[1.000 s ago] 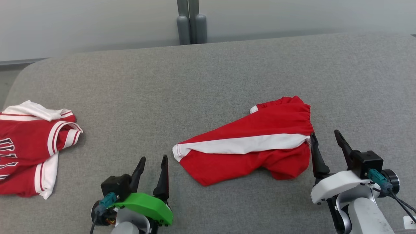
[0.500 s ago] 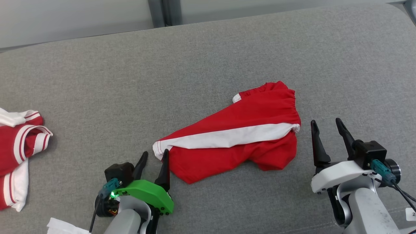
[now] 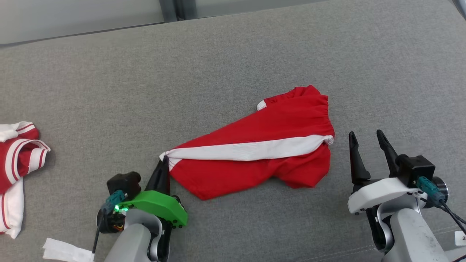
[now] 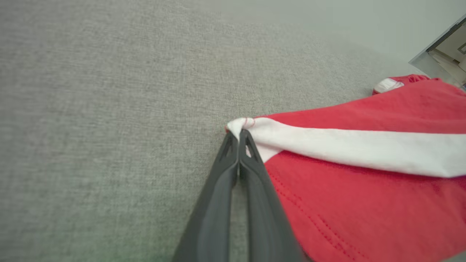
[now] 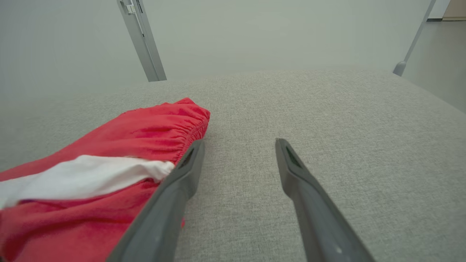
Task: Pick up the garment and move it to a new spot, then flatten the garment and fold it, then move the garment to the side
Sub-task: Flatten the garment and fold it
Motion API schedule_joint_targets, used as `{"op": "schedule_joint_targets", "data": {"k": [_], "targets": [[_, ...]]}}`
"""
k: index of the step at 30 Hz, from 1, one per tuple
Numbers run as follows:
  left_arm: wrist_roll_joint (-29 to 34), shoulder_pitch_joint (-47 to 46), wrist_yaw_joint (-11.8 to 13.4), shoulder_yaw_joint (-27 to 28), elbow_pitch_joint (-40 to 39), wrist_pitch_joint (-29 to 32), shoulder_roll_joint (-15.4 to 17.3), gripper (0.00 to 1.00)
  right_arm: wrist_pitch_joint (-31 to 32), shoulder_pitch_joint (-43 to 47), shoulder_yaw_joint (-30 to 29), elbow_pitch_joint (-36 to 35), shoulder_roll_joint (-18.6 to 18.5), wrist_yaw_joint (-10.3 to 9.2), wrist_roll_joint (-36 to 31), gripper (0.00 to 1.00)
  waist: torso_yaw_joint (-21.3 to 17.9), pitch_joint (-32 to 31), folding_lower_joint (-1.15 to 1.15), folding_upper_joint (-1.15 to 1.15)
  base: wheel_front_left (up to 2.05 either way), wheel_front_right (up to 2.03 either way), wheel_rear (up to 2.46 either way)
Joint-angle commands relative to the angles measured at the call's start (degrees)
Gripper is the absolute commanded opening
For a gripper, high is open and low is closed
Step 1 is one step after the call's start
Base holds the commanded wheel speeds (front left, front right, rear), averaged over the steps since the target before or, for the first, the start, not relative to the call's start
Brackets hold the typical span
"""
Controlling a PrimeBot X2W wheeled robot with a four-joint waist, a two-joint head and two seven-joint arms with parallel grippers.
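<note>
On grey surface [image 3: 218, 72], red-and-white shorts [image 3: 233, 174] rumpled; left fingers [image 4: 220, 182] pinching its corner; right fingers [image 5: 174, 189] spread, empty.

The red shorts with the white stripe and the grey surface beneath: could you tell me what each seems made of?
The red shorts with a white stripe look like soft matte knit, probably cotton jersey: they wrinkle, gather at the elastic waistband and show stitched hems. The grey surface looks like woven upholstery fabric, matte, with a heathered weave.
</note>
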Motion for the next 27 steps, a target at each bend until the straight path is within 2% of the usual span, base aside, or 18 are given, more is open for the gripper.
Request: {"op": "schedule_joint_targets", "data": {"k": [1, 4, 11, 15, 27], "targets": [[1.0, 0.4, 0.6, 1.3, -1.0, 0.0, 0.4, 0.0, 0.0, -0.5, 0.7, 0.3, 0.0, 0.0, 0.9, 1.0, 0.5, -0.1, 0.0, 0.0, 0.0, 0.0, 0.0], [2.7, 1.9, 1.1, 3.8, -2.7, 0.0, 0.4, 0.0, 0.0, -0.1, 2.5, 0.7, 0.0, 0.0, 2.5, 1.0, 1.1, -0.4, 0.0, 0.0, 0.0, 0.0, 0.0], [5.5, 3.7, 0.3, 7.0, -3.4, 0.0, 0.4, 0.0, 0.0, 0.2, 7.9, 1.8, -0.1, 0.0, 6.5, 1.0, 2.5, -0.7, 0.0, 0.0, 0.0, 0.0, 0.0], [5.7, 3.7, -0.1, 7.4, -3.1, 0.0, 0.4, 0.0, 0.0, -0.5, 11.0, 1.3, -0.1, 0.0, 8.6, 1.0, 2.9, -0.6, 0.0, 0.0, 0.0, 0.0, 0.0], [6.0, 4.2, 0.3, 7.4, -3.4, 0.0, 0.4, 0.0, 0.0, -2.1, 14.1, 1.9, -0.1, 0.0, 9.2, 1.0, 3.2, -0.6, 0.0, 0.0, 0.0, 0.0, 0.0]]}}
